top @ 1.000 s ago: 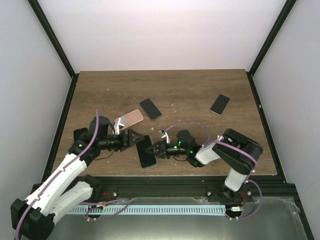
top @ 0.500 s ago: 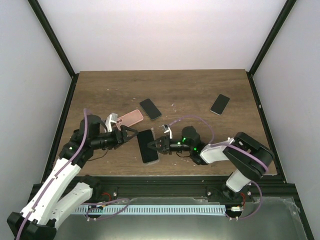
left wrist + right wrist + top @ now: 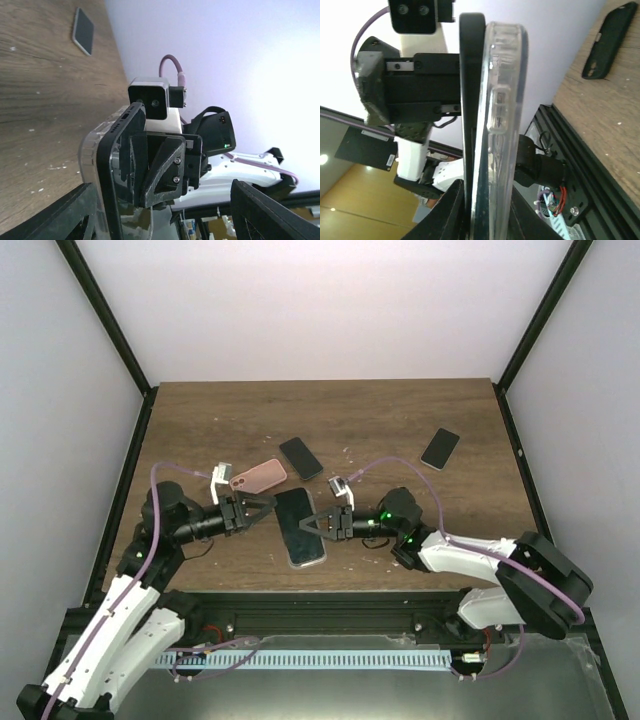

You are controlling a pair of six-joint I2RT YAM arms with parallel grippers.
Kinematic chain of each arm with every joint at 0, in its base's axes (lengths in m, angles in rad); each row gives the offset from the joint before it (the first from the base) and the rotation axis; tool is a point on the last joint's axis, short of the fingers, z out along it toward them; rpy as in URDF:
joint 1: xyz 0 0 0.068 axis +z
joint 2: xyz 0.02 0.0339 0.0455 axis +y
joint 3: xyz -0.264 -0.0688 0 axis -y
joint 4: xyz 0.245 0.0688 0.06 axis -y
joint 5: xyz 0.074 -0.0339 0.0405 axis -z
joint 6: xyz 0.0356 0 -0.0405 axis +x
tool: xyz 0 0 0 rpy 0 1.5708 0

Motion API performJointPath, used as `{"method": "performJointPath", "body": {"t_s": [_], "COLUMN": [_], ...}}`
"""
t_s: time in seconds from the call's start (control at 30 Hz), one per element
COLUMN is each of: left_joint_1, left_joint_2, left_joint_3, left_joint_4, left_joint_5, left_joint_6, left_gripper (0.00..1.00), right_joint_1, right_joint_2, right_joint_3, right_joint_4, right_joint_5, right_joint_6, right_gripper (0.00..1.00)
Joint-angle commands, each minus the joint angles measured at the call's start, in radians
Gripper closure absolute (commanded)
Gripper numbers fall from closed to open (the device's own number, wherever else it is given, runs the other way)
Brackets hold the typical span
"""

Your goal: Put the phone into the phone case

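A black phone (image 3: pixel 300 527) sits against a clear phone case (image 3: pixel 504 100), and the pair is held flat above the table's front. My right gripper (image 3: pixel 320 525) is shut on phone and case together, which fill the space between its fingers in the right wrist view (image 3: pixel 485 210). My left gripper (image 3: pixel 262 510) is just left of the phone, open. In the left wrist view its wide-spread fingers (image 3: pixel 75 212) frame the phone's black edge (image 3: pixel 120 150) and the case (image 3: pixel 90 150), which stand close to the left finger.
A pink case (image 3: pixel 258 477) lies behind the left gripper. A black phone (image 3: pixel 301 457) lies beside it and another phone (image 3: pixel 439 448) at the far right. A dark case (image 3: pixel 609 40) shows on the wood in the right wrist view.
The right gripper has carried the phone and case slightly farther from the table's front edge. The left gripper has risen, staying just beside the phone.
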Motion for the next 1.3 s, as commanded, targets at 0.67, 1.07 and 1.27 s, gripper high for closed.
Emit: {"method": "performJointPath", "body": {"t_s": [0.67,1.07,1.27], "left_joint_1": [-0.035,-0.047,-0.047], "left_joint_2": [0.024,0.051,0.058], "left_joint_3": [-0.123,-0.06,-0.023], "left_joint_4": [0.607,0.434,0.344], "left_joint_5": [0.109,0.082,0.066], "left_joint_6": [-0.253,-0.138,-0.069], "left_gripper": [0.53,0.78,0.76], "right_joint_1": [-0.002,0.0,0.0], "right_joint_2": [-0.01,0.028,0.052], "right_joint_3": [0.084,0.097,0.097], "right_joint_4": [0.391,0.35,0.341], "right_joint_5": [-0.083,-0.086,-0.069], "right_joint_6": [0.225,0.208,0.193], "right_gripper": [0.81,0.69,0.77]}}
